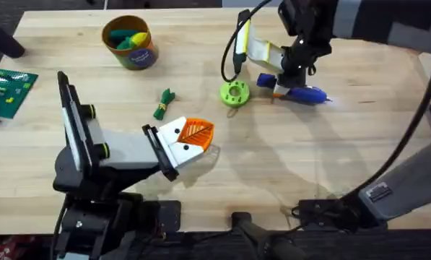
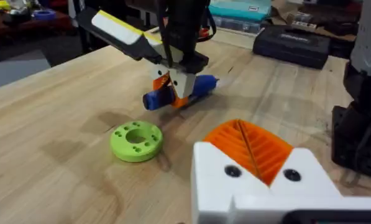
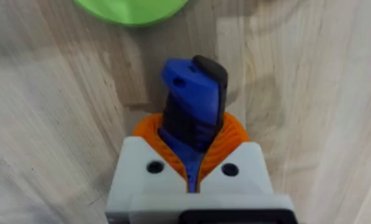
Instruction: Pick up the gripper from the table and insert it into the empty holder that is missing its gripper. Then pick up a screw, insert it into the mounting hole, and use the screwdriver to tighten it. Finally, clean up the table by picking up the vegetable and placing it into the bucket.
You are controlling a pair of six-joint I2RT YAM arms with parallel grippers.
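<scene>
So the wooden bench (image 1: 287, 159) takes up most of the overhead frame. The biggest thing on it is the white-and-black arm stand (image 1: 107, 148) at lower left, with the holder (image 1: 180, 148) on its end pointing toward the middle, and the orange ribbed gripper (image 1: 196, 131) is sitting in that holder. In the left wrist view the same orange piece (image 2: 250, 146) rises between two white blocks with dark holes. That's the left tool (image 2: 260, 180) up close, and I can't tell if it's wide or narrow from here.

The right arm comes in from the upper right, and the right tool (image 1: 291, 78) is down on the screwdriver (image 1: 298, 92), which lies flat on the bench right of centre near the top. The right wrist view shows the blue body (image 3: 191, 109) pinched between the orange pads (image 3: 232, 134), so it's clamped on it.

The bucket (image 1: 131, 42) is at upper left with green and yellow bits inside. The bright green disc (image 1: 234, 93) sits just left of the screwdriver. The little dark-green vegetable (image 1: 163, 103) lies on the bench between the bucket and the holder.
</scene>
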